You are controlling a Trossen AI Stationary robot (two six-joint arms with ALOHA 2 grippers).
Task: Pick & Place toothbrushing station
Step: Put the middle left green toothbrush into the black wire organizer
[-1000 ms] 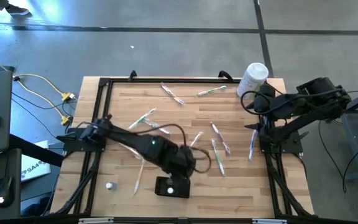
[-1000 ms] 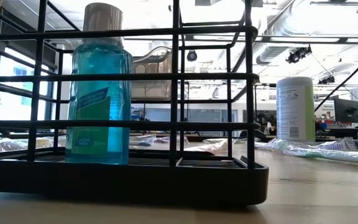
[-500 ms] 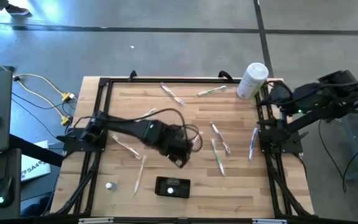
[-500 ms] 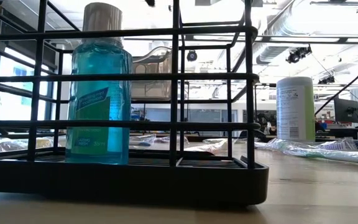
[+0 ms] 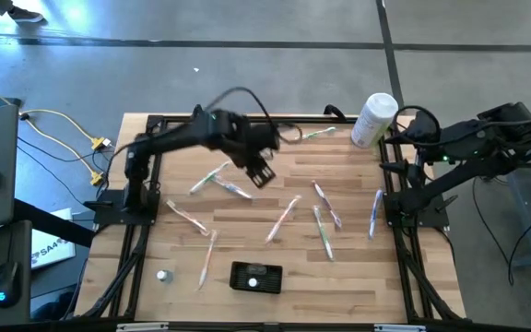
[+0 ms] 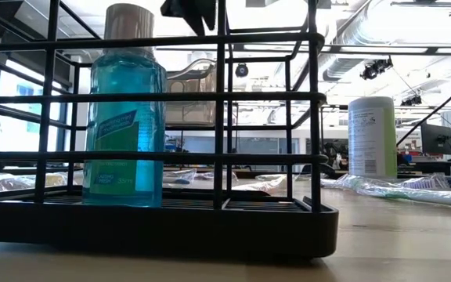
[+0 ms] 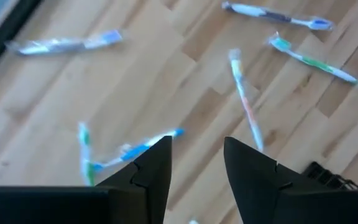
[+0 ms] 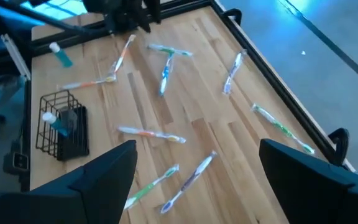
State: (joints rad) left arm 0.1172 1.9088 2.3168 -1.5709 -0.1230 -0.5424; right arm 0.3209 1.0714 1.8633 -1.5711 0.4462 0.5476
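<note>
The toothbrushing station (image 5: 254,277), a low black wire rack, stands on its base near the table's front edge. A blue mouthwash bottle (image 6: 124,125) stands upright inside it. The right wrist view shows the station (image 8: 61,124) too, and the left wrist view shows one corner (image 7: 328,177). My left gripper (image 5: 263,173) hangs open over the far middle of the table, well away from the station, with nothing between its fingers (image 7: 197,149). Under it lie wrapped toothbrushes (image 7: 247,106). My right gripper (image 5: 399,148) waits open at the table's right edge (image 8: 197,149).
Several wrapped toothbrushes (image 5: 282,219) lie scattered over the middle of the table. A tall white cylindrical container (image 5: 373,118) stands at the far right corner. A small capped bottle (image 5: 162,275) lies near the front left. A black frame (image 5: 155,124) runs along the table's edges.
My left gripper has gone from just over the station toward the table's far edge, rising as it went, with nothing in it. The station and its bottle have stayed put. My right gripper has drawn back a little toward the right edge.
</note>
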